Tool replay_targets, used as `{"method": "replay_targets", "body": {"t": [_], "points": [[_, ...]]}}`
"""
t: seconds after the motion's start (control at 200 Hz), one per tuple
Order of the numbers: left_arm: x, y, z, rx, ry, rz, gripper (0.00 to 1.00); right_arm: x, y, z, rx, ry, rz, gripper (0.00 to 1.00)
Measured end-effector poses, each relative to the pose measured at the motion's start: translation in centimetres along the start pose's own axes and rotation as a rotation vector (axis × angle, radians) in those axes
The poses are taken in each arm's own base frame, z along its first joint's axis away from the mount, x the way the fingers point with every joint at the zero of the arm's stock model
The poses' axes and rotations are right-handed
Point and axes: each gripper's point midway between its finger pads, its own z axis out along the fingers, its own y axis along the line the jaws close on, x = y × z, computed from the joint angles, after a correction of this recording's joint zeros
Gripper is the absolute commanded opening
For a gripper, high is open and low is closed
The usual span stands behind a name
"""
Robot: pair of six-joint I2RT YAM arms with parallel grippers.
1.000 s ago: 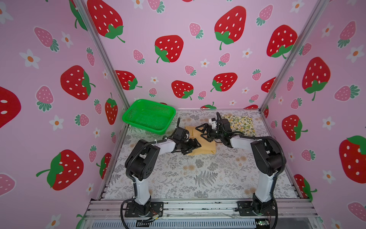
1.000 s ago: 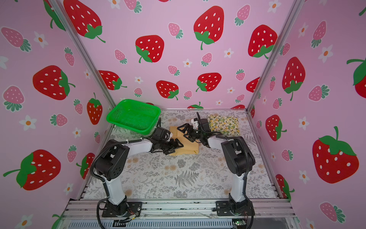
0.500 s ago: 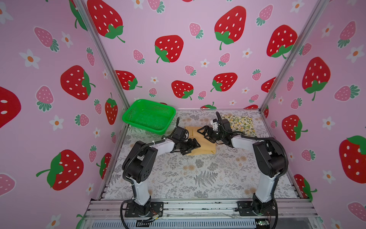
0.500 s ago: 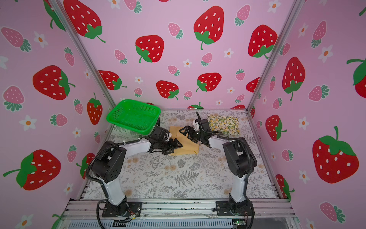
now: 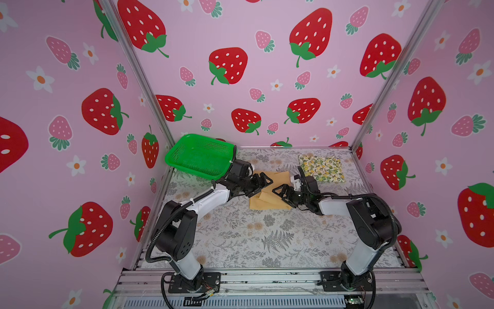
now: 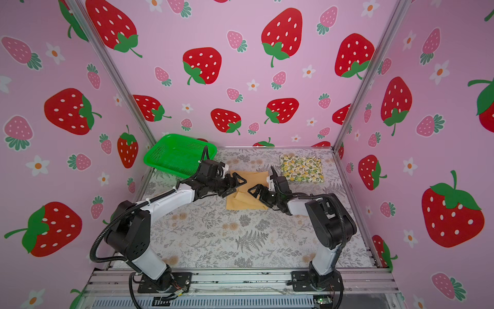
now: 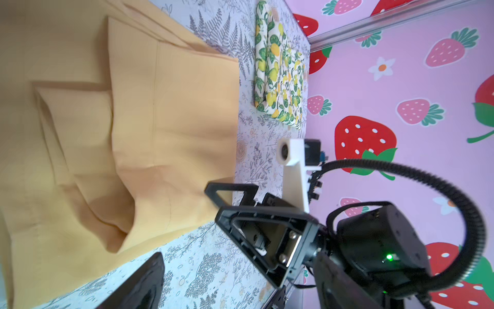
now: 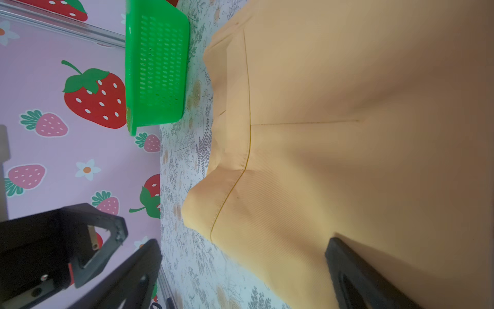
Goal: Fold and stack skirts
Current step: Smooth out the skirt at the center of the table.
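The mustard-tan skirt (image 5: 267,200) (image 6: 242,204) lies partly folded mid-table, with layered flaps showing in the left wrist view (image 7: 173,120). The lemon-print skirt (image 5: 322,168) (image 6: 302,168) (image 7: 278,80) lies folded at the back right. My left gripper (image 5: 263,183) (image 6: 238,184) (image 7: 240,286) is open over the tan skirt's left edge and holds nothing. Facing it from the right, my right gripper (image 5: 280,194) (image 6: 255,192) (image 8: 240,278) is open too. One of its fingers (image 8: 355,275) is over the tan cloth (image 8: 334,133), the other over the table.
A green mesh basket (image 5: 200,156) (image 6: 176,155) (image 8: 156,69) leans at the back left corner, just behind the left arm. Pink strawberry walls close in three sides. The fern-print tablecloth (image 5: 267,235) covers the table.
The right gripper has drawn back toward the front, off the far part of the tan skirt. The left gripper has risen. Both stay open.
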Motion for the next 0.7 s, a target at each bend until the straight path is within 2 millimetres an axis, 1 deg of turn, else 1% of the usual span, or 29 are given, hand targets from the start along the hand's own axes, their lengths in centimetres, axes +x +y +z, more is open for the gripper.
{"method": "replay_targets", "body": {"t": [0.115,0.245,0.36,0.44,0.55,0.7], "points": [[-0.4,-0.1,1.0,0.010,-0.002,-0.025,0.88,0.6,0.3,0.0,-0.029,-0.009,0.000,1.00],[0.0,-0.1,2.3,0.015,0.010,-0.050,0.88,1.3,0.8,0.0,-0.052,-0.007,-0.003,1.00],[0.1,-0.5,2.9,0.032,0.007,-0.067,0.88,0.9,1.8,-1.0,-0.063,-0.038,-0.023,1.00],[-0.1,-0.8,3.3,0.049,0.000,-0.076,0.88,-0.2,3.1,-2.2,-0.075,-0.084,-0.054,1.00],[-0.3,-0.6,4.0,0.063,-0.006,-0.096,0.88,-2.8,4.5,-3.8,-0.084,-0.158,-0.097,1.00],[-0.8,0.2,4.9,0.078,-0.017,-0.135,0.88,-6.5,4.5,-4.8,-0.054,-0.224,-0.123,1.00]]}}
